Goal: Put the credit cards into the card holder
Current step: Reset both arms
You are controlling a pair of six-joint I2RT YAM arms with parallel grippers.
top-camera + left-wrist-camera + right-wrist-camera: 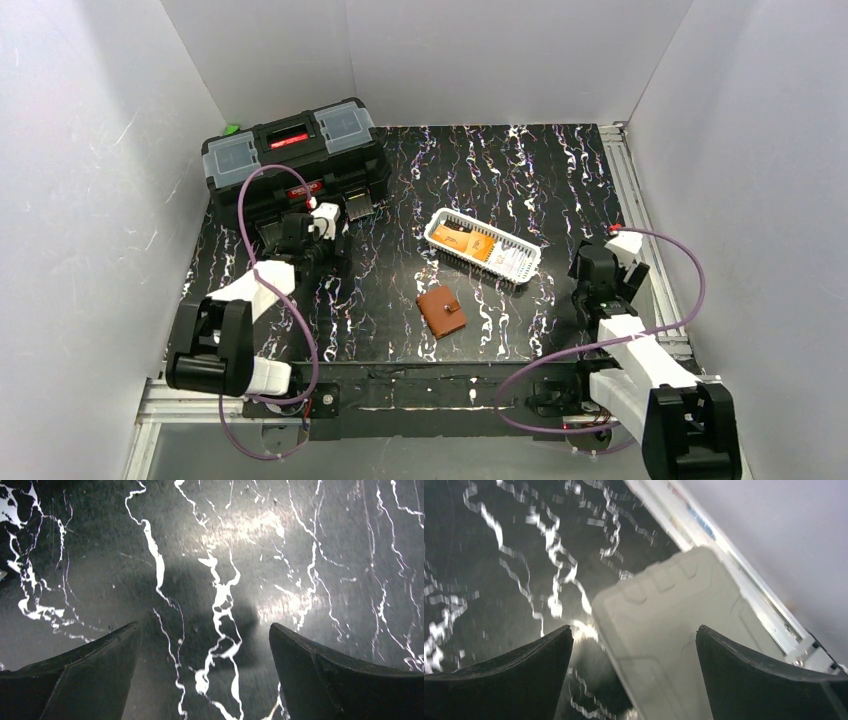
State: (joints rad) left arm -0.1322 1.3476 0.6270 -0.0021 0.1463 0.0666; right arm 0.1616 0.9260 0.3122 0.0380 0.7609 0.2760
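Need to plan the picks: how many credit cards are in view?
3 distinguishable, all in the white basket: an orange card at its left end, another orange one mid-basket, a whitish one at the right. More may be stacked beneath.

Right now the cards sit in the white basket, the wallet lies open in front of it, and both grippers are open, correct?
No: the wallet lies closed, as the top view shows. The cards do sit in the basket behind it, and the left gripper and right gripper are open.
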